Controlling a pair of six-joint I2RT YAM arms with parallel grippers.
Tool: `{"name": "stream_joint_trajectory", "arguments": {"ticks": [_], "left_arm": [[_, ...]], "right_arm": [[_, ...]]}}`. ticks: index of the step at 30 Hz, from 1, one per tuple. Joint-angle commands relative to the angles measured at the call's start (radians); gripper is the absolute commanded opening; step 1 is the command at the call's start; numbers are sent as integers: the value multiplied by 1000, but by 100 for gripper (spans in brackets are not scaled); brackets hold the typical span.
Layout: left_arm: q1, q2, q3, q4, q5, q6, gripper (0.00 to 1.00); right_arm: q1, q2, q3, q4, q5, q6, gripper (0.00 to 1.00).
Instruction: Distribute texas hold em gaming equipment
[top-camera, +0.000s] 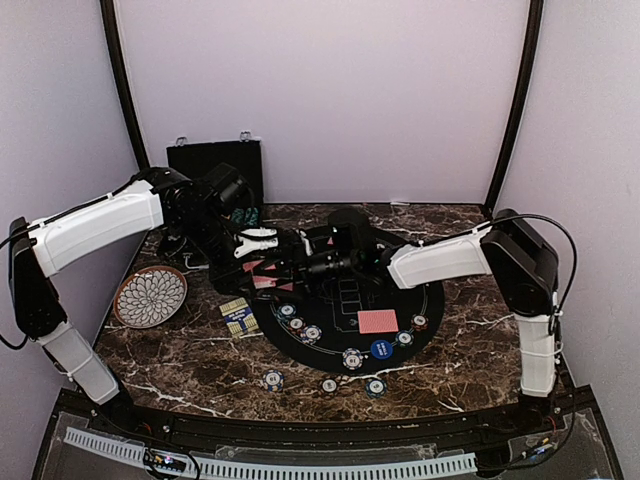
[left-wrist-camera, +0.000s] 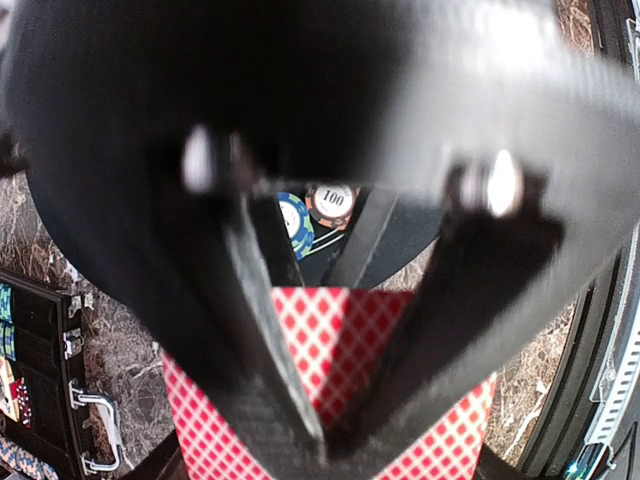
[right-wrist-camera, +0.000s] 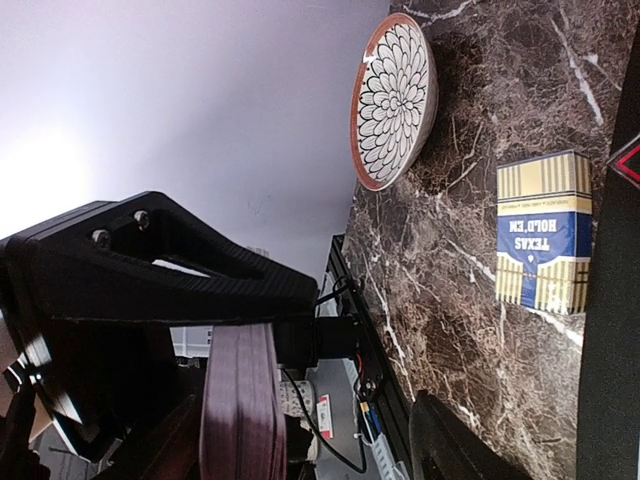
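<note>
My left gripper (left-wrist-camera: 325, 430) is shut on a stack of red-backed playing cards (left-wrist-camera: 345, 335), held above the left rim of the black round mat (top-camera: 432, 300). The right gripper (top-camera: 292, 264) meets it there with its jaws open; the card stack (right-wrist-camera: 240, 400) shows edge-on beside one finger, well apart from the other finger (right-wrist-camera: 450, 445). Two red-backed cards lie flat on the mat. Stripe-edged chips (top-camera: 352, 358) and a blue button disc (top-camera: 381, 349) sit along the mat's near rim. Three chips (top-camera: 329, 385) lie on the marble in front.
A yellow and blue Texas Hold'em card box (top-camera: 238, 316) lies left of the mat. The petal-pattern plate (top-camera: 150, 296) sits at the left edge. A black case (top-camera: 215, 160) stands against the back wall. Both arms meet over the table's middle.
</note>
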Motion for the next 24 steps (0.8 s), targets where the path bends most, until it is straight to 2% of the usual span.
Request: {"name": "stream_joint_trajectory", "arguments": {"ticks": [1,13,19,24], "left_arm": [[3,-24,3,11,12,-6,7],[3,-36,-11,8,0,-4,7],[3,-33,-14,10,-3,-4,7],[3,-33,-22,11,-9,-3,7]], "right_arm": [[-22,-41,-37,-129,33,-82,64],[-43,-131,-43,-217,38,-133,37],[-47,-154,-77,-115,7,-55,25],[-48,-158,-80,-98,-8,-35,13]]}}
